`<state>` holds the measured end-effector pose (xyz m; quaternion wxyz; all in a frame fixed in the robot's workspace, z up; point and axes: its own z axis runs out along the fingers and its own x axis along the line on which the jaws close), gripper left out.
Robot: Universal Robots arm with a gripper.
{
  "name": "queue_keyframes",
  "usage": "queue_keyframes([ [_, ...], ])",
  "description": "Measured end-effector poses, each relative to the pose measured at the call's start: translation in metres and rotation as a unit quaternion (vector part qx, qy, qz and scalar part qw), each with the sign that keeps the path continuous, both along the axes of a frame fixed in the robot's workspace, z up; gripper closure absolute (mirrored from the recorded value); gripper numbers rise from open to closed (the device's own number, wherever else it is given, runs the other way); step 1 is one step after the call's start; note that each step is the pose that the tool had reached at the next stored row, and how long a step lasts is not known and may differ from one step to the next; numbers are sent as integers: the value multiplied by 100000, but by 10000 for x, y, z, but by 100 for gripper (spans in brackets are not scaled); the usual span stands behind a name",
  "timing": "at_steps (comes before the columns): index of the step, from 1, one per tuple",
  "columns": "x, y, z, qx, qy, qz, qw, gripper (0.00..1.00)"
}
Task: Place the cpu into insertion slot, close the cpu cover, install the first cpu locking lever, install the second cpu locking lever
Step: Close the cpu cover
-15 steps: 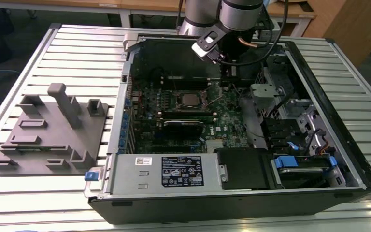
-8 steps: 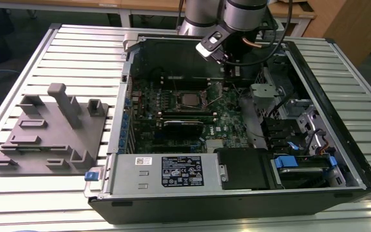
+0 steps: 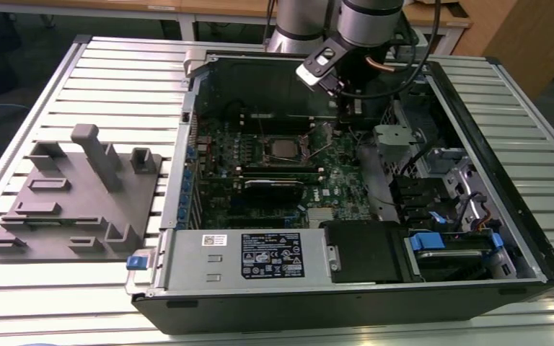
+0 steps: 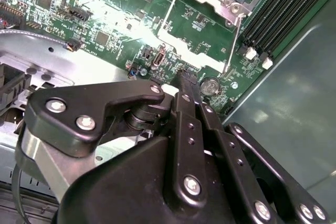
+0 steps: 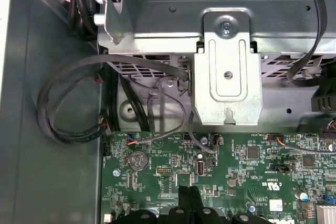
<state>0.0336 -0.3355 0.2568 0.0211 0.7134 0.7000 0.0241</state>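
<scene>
— Status of the claw [image 4: 185, 76]?
— Fingers pressed together, gripping nothing. Tips down at the motherboard [image 4: 47, 3], just beside the coin cell [image 4: 210, 85]; contact cannot be confirmed.
— And the cpu [image 3: 282, 146]?
— Seated in the insertion slot [image 3: 283, 162], apart from the claw.

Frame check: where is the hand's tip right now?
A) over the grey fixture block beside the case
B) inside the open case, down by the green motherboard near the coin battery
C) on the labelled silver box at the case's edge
B: in the second wrist view the hand reaches down to the green motherboard, with its tip close beside the coin battery.
</scene>
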Motion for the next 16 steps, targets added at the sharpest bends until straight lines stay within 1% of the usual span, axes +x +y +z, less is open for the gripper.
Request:
queue_keyframes([
  [10, 6, 0, -91, -5, 5, 5, 100000, 90],
  [16, 7, 0, -100, -6, 5, 5, 100000, 90],
])
